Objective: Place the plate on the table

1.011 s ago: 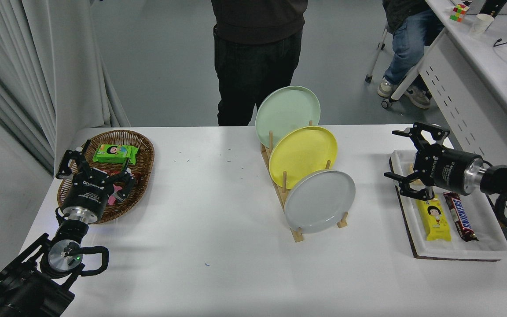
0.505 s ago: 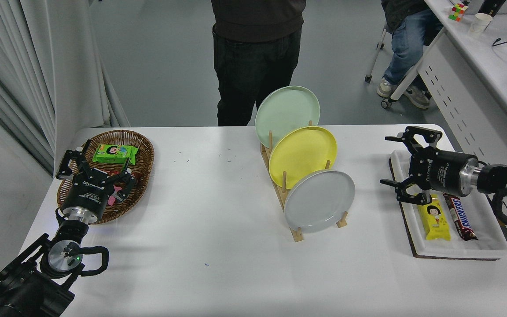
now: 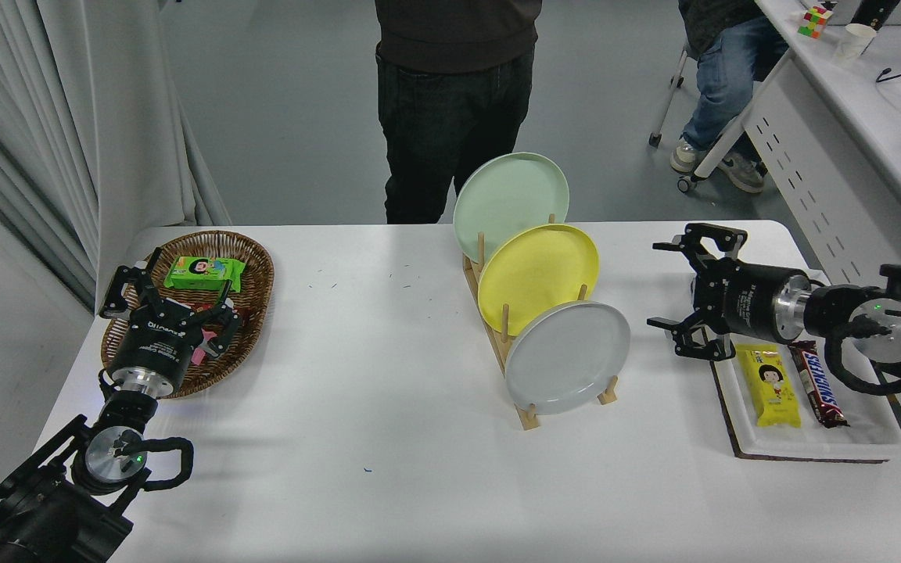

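The light grey plate [image 3: 568, 357] stands on edge in the front slot of a wooden rack [image 3: 530, 414] on the white table [image 3: 388, 407]. A yellow plate [image 3: 538, 270] and a pale green plate [image 3: 511, 195] stand behind it in the same rack. My right gripper [image 3: 663, 285] is open and empty, pointing left, a short way right of the grey plate and apart from it. My left gripper [image 3: 173, 293] is parked at the lower left over a wicker basket, open.
A wicker basket [image 3: 251, 274] with a green packet [image 3: 204, 271] sits at the left. A white tray [image 3: 810, 438] with a yellow snack bar [image 3: 767, 375] and a chocolate bar [image 3: 814, 383] lies under my right arm. A person [image 3: 454, 102] stands at the far side.
My right gripper has moved left, off the tray and toward the grey plate, staying open. The plates and the left arm have not moved.
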`<state>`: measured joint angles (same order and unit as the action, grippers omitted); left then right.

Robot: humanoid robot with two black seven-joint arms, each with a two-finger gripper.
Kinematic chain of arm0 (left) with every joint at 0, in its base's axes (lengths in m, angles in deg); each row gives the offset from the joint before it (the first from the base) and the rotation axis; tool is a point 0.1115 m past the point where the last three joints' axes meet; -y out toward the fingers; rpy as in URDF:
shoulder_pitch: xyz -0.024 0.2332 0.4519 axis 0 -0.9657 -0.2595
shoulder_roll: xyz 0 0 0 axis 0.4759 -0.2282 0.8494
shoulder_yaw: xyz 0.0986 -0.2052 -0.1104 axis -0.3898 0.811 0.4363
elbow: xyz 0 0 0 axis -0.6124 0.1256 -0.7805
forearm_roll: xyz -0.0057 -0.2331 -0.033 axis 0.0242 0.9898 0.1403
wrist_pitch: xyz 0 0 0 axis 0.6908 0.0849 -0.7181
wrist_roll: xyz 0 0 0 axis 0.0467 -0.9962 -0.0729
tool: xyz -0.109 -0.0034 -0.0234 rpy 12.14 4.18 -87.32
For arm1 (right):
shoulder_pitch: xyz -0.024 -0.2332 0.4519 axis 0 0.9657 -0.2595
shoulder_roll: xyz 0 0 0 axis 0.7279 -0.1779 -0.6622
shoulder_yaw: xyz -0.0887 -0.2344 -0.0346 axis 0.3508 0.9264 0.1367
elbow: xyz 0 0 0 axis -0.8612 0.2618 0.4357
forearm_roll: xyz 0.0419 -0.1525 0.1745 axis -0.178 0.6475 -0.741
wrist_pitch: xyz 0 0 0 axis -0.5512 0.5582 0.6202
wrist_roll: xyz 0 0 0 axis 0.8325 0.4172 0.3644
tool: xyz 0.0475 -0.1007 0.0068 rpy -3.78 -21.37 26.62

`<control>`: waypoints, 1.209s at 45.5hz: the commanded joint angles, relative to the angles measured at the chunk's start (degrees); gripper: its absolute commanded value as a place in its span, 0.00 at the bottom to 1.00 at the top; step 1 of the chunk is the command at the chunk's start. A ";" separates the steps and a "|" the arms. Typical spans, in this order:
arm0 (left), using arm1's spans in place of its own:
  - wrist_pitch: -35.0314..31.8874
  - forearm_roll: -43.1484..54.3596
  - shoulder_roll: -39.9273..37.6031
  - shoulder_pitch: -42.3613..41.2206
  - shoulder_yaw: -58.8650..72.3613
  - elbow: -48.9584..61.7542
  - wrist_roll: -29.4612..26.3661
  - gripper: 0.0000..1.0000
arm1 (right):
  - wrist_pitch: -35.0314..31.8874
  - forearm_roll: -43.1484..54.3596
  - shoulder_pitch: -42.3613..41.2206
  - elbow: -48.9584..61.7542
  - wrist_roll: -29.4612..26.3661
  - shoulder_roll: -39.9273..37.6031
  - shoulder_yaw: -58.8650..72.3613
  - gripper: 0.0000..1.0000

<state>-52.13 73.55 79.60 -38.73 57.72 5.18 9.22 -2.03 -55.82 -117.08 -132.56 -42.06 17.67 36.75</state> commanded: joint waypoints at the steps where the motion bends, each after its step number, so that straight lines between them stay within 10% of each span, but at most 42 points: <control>1: 0.00 0.02 0.01 0.00 0.00 0.00 0.00 0.98 | 2.90 -0.01 -1.35 -4.79 -0.20 -0.63 -0.24 1.00; 55: 0.00 0.02 0.01 0.00 0.00 0.00 0.00 0.98 | 11.87 -0.10 -7.77 -15.70 -1.96 -1.42 2.66 1.00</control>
<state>-52.13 73.54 79.61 -38.73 57.72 5.18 9.22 7.45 -55.88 -124.50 -147.37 -43.89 15.18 39.38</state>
